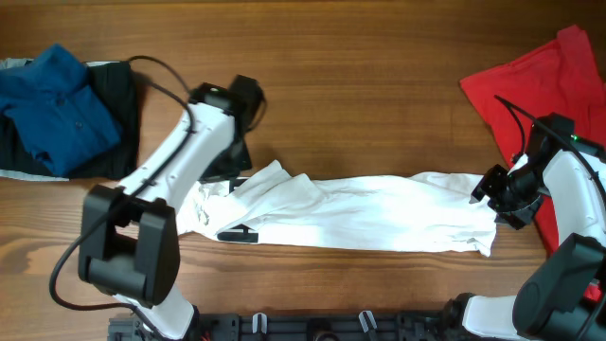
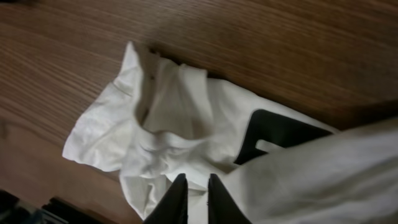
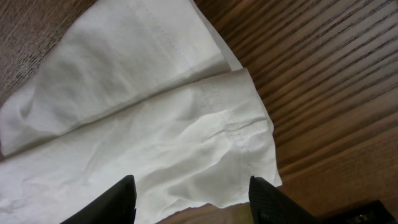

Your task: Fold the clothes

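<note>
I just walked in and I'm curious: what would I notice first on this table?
The long white T-shirt, stretched in a band across the middle of the table, catches the eye first. Next comes the bright red shirt at the far right corner. A blue shirt lies on dark clothes at the far left.

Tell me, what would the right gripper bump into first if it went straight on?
Probably the white shirt: the right gripper points at its hemmed end. How far off is hard to tell.
</note>
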